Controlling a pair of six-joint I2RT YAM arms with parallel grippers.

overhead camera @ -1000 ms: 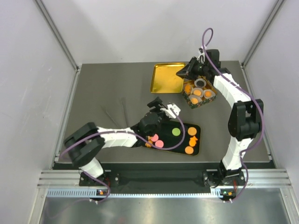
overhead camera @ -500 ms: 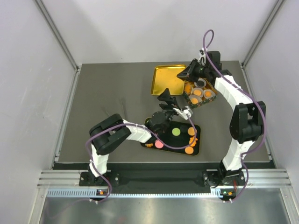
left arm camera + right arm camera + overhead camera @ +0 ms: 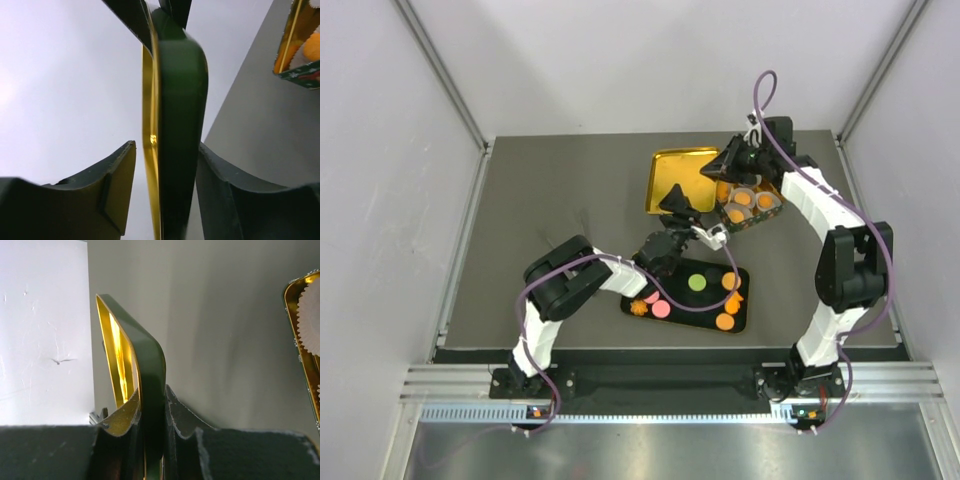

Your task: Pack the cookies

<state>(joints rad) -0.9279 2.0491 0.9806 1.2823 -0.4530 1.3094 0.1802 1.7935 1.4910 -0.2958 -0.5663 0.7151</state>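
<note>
The right gripper (image 3: 713, 168) was clamped on the gold tray (image 3: 675, 175), at the rim nearest the tin box (image 3: 302, 78). Its two fingers pinched the thin edge (gold inside, dark green outside, as the right wrist view showed). The left gripper (image 3: 673, 203) stood at the tray's near edge with its jaws apart, astride the rim. One finger (image 3: 117, 189) was clear of the gold face, and the other lay close against the green outer side. Whether the tray lay flat on the table could not be told.

The cookies (image 3: 725, 321) were in two places. Several sat on a black plate (image 3: 695, 310) on the near side of the gold tray, toward the arm bases: orange discs, a green one, pink ones and orange flower shapes. More orange ones sat in white paper cups (image 3: 311, 315) inside the tin box, just beside the tray.
</note>
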